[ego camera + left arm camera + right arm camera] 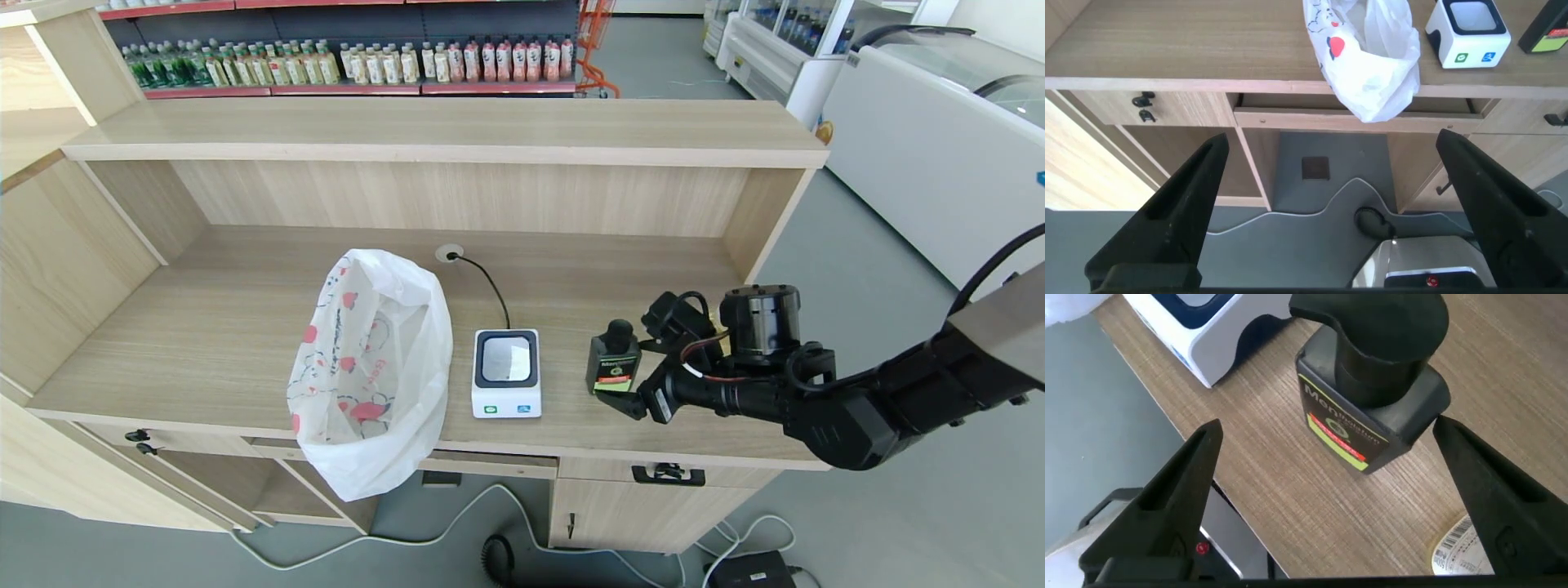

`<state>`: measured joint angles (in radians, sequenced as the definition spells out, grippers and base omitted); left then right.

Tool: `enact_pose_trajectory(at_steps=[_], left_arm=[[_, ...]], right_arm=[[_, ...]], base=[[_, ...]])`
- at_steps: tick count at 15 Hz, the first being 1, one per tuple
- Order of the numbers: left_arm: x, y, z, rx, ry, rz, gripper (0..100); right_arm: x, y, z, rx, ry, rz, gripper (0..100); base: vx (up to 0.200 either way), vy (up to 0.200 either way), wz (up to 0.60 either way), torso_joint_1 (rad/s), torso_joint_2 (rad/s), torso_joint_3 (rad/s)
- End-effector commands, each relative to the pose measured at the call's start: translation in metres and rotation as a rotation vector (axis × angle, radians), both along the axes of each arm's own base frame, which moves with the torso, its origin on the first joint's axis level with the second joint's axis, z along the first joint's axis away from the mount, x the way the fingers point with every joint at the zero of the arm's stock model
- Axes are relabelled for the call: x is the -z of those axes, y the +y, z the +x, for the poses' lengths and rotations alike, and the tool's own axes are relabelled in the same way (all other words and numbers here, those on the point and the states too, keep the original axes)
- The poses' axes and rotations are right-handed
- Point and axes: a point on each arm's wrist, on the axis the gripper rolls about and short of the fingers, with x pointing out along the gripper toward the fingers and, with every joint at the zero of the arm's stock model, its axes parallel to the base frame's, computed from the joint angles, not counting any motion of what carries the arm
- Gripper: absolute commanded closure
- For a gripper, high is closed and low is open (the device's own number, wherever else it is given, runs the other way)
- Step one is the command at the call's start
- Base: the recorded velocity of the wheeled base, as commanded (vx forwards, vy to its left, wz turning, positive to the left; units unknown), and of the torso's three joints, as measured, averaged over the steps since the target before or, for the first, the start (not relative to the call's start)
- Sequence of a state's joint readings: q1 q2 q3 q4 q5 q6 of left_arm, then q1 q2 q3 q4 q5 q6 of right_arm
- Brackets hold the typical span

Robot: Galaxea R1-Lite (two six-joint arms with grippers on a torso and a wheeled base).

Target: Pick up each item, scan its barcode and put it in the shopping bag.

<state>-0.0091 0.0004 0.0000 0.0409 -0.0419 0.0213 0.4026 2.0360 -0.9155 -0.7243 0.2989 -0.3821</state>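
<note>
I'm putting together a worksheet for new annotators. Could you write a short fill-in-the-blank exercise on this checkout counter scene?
1. The scanner stands ____ the shopping bag and the black bottle.
2. The right gripper is ____, with the black bottle just ahead of it.
3. The black bottle stands ____ on the counter.

Missing words: between; open; upright.

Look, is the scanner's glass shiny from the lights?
Yes. Head view: the scanner window carries a pale glare patch. Left wrist view: it shines whitish too. Right wrist view: the black bottle looks matte, no glare.
</note>
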Motion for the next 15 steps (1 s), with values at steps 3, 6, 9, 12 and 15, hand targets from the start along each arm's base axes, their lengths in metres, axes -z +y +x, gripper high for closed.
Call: enact_pose_trajectory(at_steps=[3, 6, 9, 12, 15], left_arm=[[0.000, 0.000, 0.000, 0.000, -0.001, 0.000, 0], [0.000, 0.000, 0.000, 0.000, 0.000, 0.000, 0], [0.000, 0.000, 0.000, 0.000, -0.001, 0.000, 0], [0.000, 0.000, 0.000, 0.000, 0.000, 0.000, 0], [0.000, 0.000, 0.000, 0.000, -0.001, 0.000, 0]], right_arm=[[0.004, 0.008, 0.018, -0.015, -0.030, -0.001, 0], [0.008, 0.011, 0.025, -0.028, -0.042, -0.011, 0], [0.011, 0.010, 0.027, -0.074, -0.051, -0.026, 0], [0.013, 0.012, 0.033, -0.105, -0.055, -0.029, 0], [0.016, 0.013, 0.040, -0.116, -0.079, -0.052, 100]], base=[[0.000, 0.000, 0.00, 0.000, 0.00, 0.000], [0.000, 0.000, 0.00, 0.000, 0.00, 0.000], [0.000, 0.000, 0.00, 0.000, 0.00, 0.000], [0.000, 0.000, 0.00, 0.000, 0.00, 0.000], [0.000, 0.000, 0.00, 0.000, 0.00, 0.000]])
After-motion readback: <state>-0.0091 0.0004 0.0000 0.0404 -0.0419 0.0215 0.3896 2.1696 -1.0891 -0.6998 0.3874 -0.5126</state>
